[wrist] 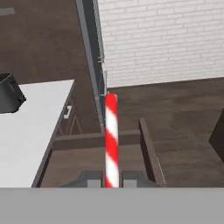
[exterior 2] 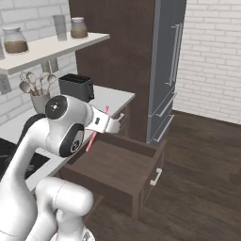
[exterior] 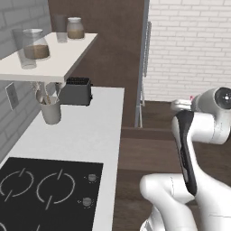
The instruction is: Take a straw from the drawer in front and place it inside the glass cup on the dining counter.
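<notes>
White worktop carrying black toaster, white utensil mug, inset black hob

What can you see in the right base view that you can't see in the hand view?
Right base view alone: the open drawer's pale handle, the shelf with jars, the cup of utensils and the robot's white arm. Hand view alone: the hand close up, shut on the straw, with its red and white stripes clear. Both share the straw, the drawer, the white worktop, the black toaster and the brick wall.
</notes>
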Controlling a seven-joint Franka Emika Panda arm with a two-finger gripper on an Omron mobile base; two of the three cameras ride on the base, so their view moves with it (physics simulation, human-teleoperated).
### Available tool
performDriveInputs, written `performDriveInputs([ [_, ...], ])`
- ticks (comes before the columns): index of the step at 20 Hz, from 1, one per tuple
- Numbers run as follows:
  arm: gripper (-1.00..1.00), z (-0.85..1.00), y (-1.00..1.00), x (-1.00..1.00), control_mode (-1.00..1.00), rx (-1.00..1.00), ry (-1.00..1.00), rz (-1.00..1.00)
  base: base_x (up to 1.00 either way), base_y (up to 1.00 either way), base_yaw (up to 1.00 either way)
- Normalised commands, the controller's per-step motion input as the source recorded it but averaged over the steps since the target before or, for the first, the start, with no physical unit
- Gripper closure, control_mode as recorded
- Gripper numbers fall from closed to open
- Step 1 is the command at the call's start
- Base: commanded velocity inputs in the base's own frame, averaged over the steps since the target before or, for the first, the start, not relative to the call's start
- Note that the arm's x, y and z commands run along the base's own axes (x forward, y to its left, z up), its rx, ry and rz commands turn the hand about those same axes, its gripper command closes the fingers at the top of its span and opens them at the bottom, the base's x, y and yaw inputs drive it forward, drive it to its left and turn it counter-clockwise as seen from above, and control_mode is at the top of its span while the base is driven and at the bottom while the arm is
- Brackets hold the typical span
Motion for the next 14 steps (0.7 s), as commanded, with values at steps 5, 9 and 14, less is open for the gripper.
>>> performDriveInputs([
  [5, 1.0, 0.26, 0.0, -0.73, 1.0, 0.01, 0.0, 0.04, -0.2, 0.0, 0.01],
  [9, 1.0, 0.0, 0.0, 0.0, 1.0, 0.0, 0.0, 0.0, -1.0, -0.03, 0.02],
  [14, 1.0, 0.0, 0.0, 0.0, 1.0, 0.0, 0.0, 0.0, -0.68, -0.73, -0.01],
])
